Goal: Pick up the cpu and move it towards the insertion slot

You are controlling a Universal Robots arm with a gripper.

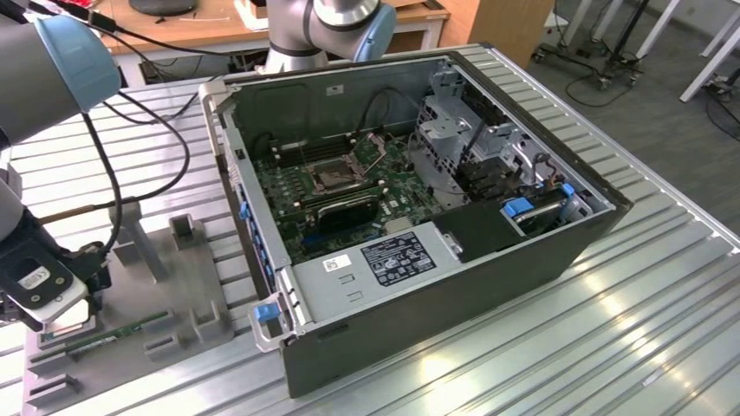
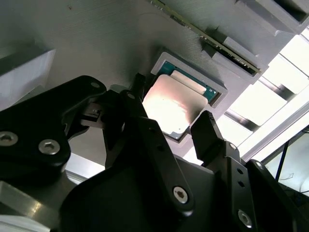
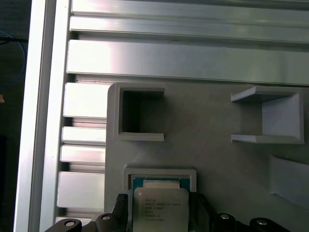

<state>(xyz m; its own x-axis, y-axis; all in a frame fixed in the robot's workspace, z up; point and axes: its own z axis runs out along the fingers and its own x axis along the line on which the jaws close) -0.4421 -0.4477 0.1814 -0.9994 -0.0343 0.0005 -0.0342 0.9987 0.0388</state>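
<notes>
The gripper [image 2: 173, 110] is released, its fingers [image 2: 208, 130] straddling the cpu [image 2: 166, 101]. The cpu lies in a grey holder [image 3: 159, 172] on the counter [image 1: 659, 277], well apart from the slot [image 1: 338, 178] inside the computer case [image 1: 382, 347].

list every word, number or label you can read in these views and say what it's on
cpu: several lines of dark print on its metal top in the first wrist view, too small to read.
black label on the power supply casing, exterior view: white print, too small to read.
white sticker beside that label: too small to read.
Nothing here can be quoted as legible text.
</notes>
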